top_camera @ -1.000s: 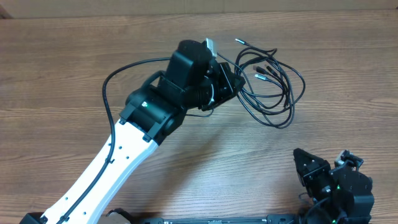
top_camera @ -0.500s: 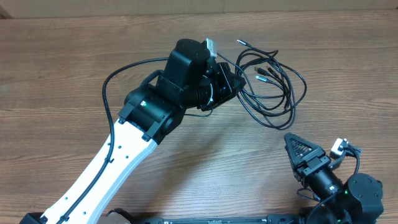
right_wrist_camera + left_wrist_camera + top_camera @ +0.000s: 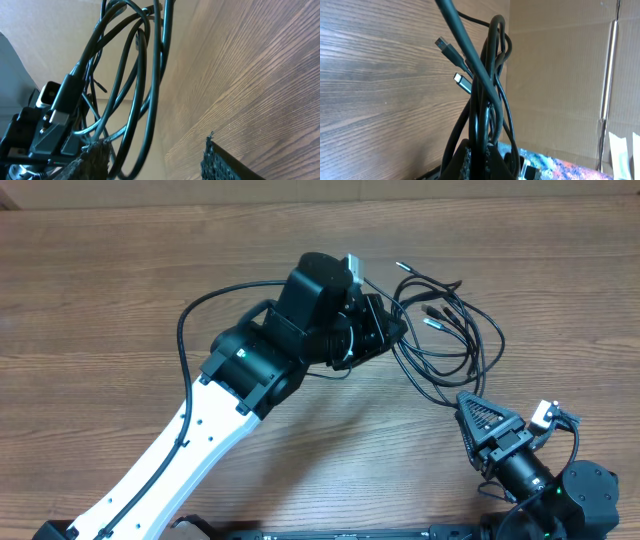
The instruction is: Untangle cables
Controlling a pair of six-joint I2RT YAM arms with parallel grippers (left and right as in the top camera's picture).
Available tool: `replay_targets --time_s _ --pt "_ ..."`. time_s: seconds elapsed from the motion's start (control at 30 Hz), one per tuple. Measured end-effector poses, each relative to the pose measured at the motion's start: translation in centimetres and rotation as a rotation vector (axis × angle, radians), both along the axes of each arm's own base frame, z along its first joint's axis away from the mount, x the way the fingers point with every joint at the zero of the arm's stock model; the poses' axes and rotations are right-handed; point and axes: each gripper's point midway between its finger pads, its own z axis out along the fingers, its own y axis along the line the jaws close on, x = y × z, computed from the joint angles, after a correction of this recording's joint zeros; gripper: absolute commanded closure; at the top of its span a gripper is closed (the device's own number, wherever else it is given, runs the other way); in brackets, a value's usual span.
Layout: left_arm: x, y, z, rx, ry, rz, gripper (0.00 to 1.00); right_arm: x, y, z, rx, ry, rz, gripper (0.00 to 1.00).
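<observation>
My left gripper point(image 3: 388, 332) is clenched on a bunch of the cables point(image 3: 455, 330). The rest of them loop over the table point(image 3: 100, 300) just to its right. My right gripper point(image 3: 472, 415) stands partly open and empty, its tips just beside the lowest loop. A second ago it sat folded and shut; my left arm has carried the bundle slightly right.

This looks like a robotics lab set-up: a brown wood-grain worktop point(image 3: 100, 300), plain brown cardboard sheets point(image 3: 555, 75) walling its far edge, a white-and-black robot arm point(image 3: 190, 450) reaching across it.
</observation>
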Motion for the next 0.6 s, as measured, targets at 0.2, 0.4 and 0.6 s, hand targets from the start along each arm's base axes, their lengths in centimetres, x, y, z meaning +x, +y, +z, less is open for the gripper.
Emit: replay_targets --time_s 0.2,0.4,0.6 --pt "-0.1 -0.1 0.0 0.003 -0.003 0.0 0.96 0.1 -0.1 0.0 0.0 0.001 -0.007 0.41" --pt "0.8 0.5 -0.2 0.029 -0.025 0.053 0.96 0.1 -0.1 0.0 0.0 0.001 -0.008 0.41" --pt "1.0 0.7 -0.3 0.028 -0.015 0.072 0.96 0.1 -0.2 0.0 -0.001 0.002 -0.015 0.41"
